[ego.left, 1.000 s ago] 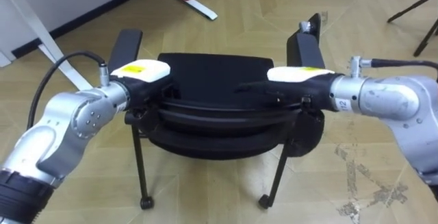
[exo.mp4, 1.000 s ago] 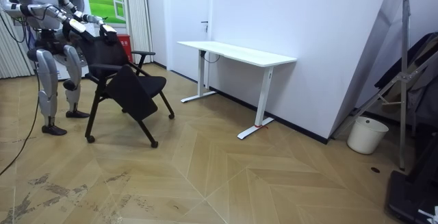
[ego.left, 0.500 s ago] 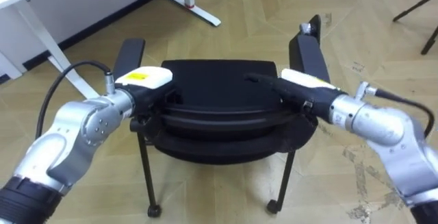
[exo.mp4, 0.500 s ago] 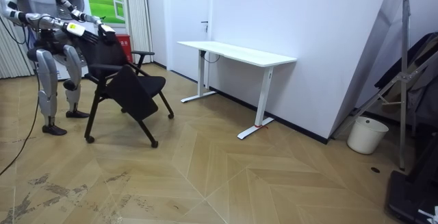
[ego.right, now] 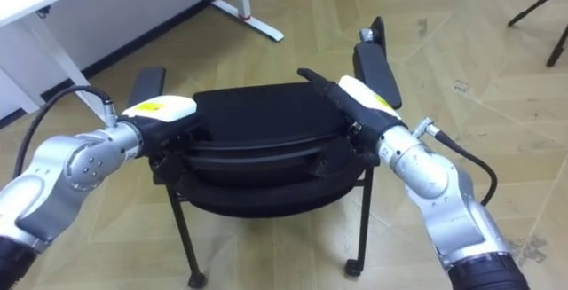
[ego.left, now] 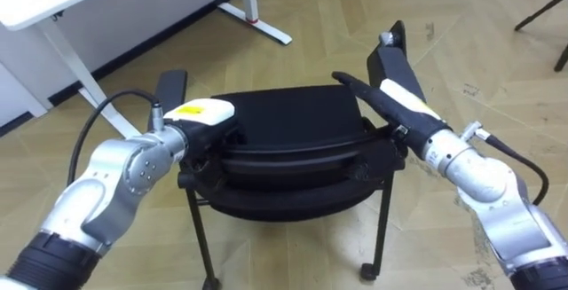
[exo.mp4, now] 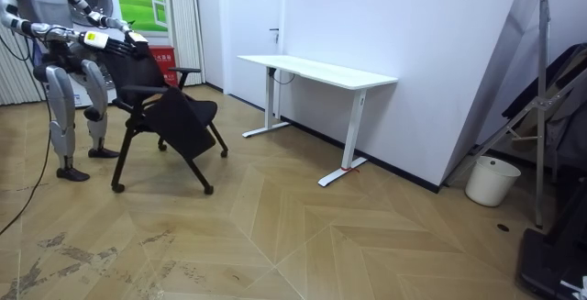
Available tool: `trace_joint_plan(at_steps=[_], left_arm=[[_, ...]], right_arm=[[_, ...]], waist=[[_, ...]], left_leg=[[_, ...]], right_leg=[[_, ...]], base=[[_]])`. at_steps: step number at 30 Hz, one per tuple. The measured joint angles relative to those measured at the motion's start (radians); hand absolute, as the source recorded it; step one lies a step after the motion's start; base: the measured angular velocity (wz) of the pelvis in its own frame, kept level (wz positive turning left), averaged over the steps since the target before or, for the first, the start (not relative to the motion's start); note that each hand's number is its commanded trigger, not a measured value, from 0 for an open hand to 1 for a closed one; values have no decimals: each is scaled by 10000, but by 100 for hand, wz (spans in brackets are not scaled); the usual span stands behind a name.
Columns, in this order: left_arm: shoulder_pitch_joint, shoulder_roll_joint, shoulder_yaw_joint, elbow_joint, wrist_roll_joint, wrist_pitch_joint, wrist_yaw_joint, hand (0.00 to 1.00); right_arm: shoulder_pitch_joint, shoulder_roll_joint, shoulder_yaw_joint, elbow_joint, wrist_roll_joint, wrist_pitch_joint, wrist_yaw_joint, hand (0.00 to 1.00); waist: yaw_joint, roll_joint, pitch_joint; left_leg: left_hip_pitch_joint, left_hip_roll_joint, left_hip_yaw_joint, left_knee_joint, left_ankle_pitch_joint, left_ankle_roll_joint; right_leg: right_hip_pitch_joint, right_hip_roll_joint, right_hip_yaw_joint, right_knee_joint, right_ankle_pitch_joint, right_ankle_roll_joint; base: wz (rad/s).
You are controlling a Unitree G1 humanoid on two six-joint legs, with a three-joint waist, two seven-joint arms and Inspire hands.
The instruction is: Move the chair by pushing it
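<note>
Chair (ego.left: 284,126): right hand (ego.left: 399,104) has swung to point far-left, fingers straight and open; left hand (ego.left: 202,113) stays on its back, fingers hidden, so I cannot tell.

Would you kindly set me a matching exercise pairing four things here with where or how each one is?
Things: 1 black chair with armrests and castors; 2 white desk with metal legs; 3 white plastic bucket; 4 robot's right hand.
States: A at the room view's right; B fingers straight over the chair's backrest; C along the white wall; D directly before the robot.
Pairs: 1-D, 2-C, 3-A, 4-B.
</note>
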Motion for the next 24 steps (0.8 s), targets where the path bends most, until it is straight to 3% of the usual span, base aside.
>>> trace_joint_plan(at_steps=[12, 19, 24], left_arm=[[-149, 12, -232, -385, 389, 47, -366, 100], [-690, 34, -1121, -377, 373, 290, -415, 100], [-1152, 32, -1509, -378, 307, 9, -621, 100]], right_arm=[[-58, -187, 133, -58, -956, -110, -12, 0], [-478, -990, 991, 25, -2744, 45, -51, 0], [-787, -1421, 1492, -128, -4007, 504, 226, 0]], waist=[[76, -25, -16], [277, -11, 20], [547, -54, 102]], left_leg=[[-210, 3, -45, 159, -1, 2], [-224, 3, -86, 205, -1, 2], [-254, 4, -105, 183, -2, 4]], right_leg=[[-116, 0, -57, -17, 67, -3], [-88, 2, -94, -12, 71, -5], [-137, 7, -87, 15, 70, -5]], base=[[0], [1], [1]])
